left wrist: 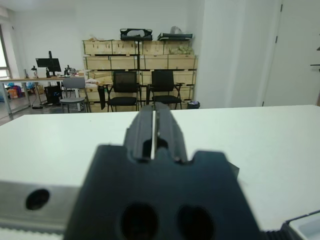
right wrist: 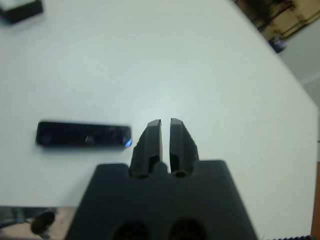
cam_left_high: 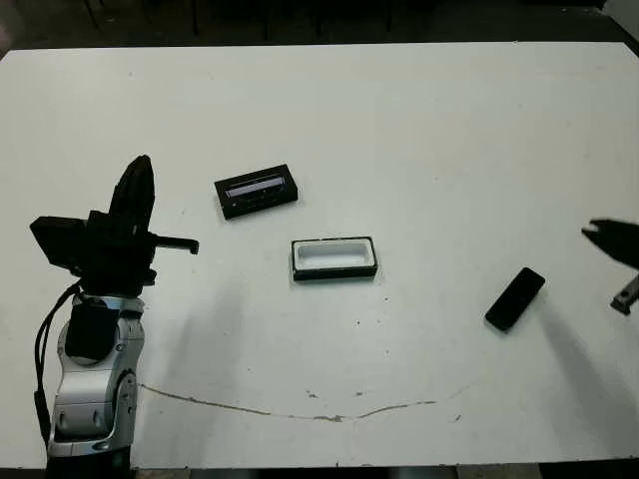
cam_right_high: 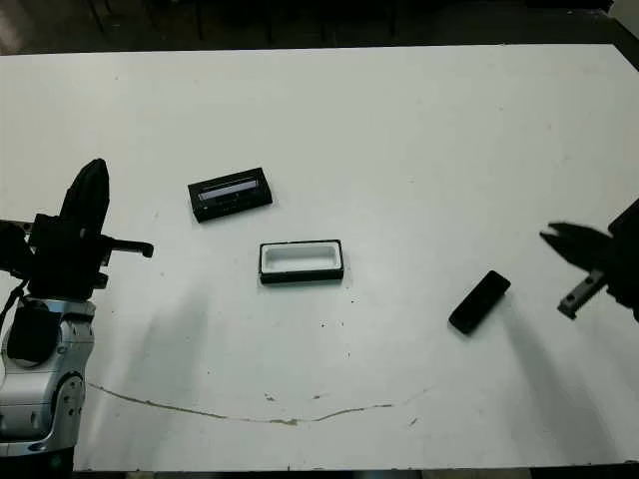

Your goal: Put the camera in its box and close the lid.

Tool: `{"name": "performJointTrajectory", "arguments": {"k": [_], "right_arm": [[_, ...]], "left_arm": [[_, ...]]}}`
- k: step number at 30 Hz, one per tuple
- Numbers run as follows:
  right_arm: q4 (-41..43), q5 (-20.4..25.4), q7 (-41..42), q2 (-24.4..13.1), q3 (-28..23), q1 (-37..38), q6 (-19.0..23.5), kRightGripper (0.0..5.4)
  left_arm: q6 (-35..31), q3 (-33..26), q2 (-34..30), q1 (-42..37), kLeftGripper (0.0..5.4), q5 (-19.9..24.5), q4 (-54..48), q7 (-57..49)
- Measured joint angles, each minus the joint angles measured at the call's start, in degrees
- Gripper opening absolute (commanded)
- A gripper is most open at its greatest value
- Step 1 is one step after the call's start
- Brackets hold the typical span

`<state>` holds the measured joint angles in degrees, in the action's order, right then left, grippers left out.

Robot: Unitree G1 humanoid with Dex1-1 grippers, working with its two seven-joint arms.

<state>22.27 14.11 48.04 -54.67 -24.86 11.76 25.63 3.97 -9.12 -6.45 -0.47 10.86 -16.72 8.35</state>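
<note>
The camera [cam_left_high: 515,298], a slim black bar, lies flat on the white table at the right; a small blue glint shows at one end of it [right wrist: 84,134]. The box [cam_left_high: 334,258], black-rimmed with white lining, sits open and empty near the middle. Up and to its left lies the lid [cam_left_high: 256,191], black with a pale strip. My right gripper [cam_right_high: 549,238] hovers right of the camera, apart from it, with its fingers [right wrist: 152,131] shut on nothing. My left gripper [cam_left_high: 139,167] stands raised at the far left, fingers [left wrist: 145,125] shut and empty.
A thin brown crack line [cam_left_high: 300,411] runs across the table near its front edge. Beyond the far table edge, the left wrist view shows black chairs [left wrist: 124,87] and stacked shelves [left wrist: 140,55]. A pale box corner [left wrist: 307,227] shows in that view.
</note>
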Motion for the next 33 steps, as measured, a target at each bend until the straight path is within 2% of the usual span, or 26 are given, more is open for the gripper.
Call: {"name": "performJointTrajectory", "arguments": {"k": [4,10,14,29,33], "right_arm": [[-1.91,-0.3,4.62,-3.26,0.0,1.99,0.08,0.0],[-4.89,-0.1,9.65,-4.72,0.07,3.08,0.01,0.0],[-5.89,-0.07,12.76,-6.53,2.13,2.62,0.16,0.0],[-9.37,0.53,16.41,-7.74,10.3,-1.37,0.38,0.0],[-9.13,-1.82,15.33,-7.86,13.47,-2.8,0.34,0.0]], "left_arm": [[-0.01,-0.02,0.0,0.03,0.01,-0.02,-0.01,0.0],[0.01,0.06,-0.01,0.28,0.01,-0.49,-0.01,-0.02],[-0.03,0.31,0.0,0.34,0.01,-0.53,-0.04,-0.04],[-0.37,0.64,0.01,0.47,0.01,-0.61,-0.16,-0.2],[0.11,0.75,0.01,0.53,0.01,-0.64,-0.03,-0.18]]}}
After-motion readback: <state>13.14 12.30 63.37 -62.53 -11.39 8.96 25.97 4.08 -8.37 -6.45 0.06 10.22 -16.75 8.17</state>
